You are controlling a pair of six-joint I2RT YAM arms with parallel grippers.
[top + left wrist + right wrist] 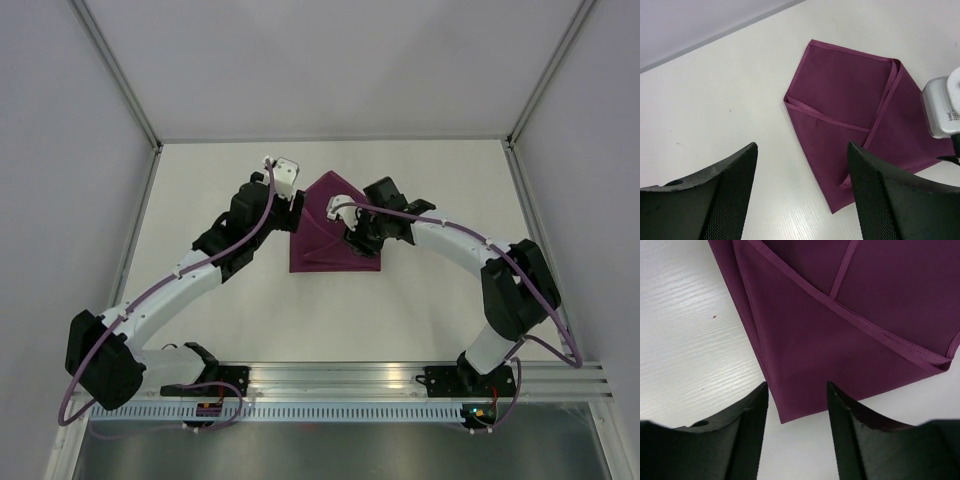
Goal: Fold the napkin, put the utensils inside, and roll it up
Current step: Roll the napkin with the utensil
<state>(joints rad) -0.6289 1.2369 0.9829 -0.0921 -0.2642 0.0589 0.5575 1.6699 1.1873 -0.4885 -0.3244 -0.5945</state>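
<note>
The purple-maroon napkin (328, 238) lies flat on the white table, folded into a pointed, overlapping shape with hemmed edges showing. My left gripper (293, 214) is open and empty at the napkin's left edge. In the left wrist view (802, 175) the napkin (850, 110) lies ahead and to the right, partly behind the right finger (880, 195). My right gripper (357, 238) is open over the napkin's right part. In the right wrist view (797, 395) a napkin corner (790, 405) lies between the open fingertips, not gripped. No utensils are in view.
The white table (420, 300) is bounded by grey walls at the back and sides, with metal posts at the far corners. An aluminium rail (340, 378) carrying the arm bases runs along the near edge. The right arm's white wrist camera (942, 107) shows in the left wrist view.
</note>
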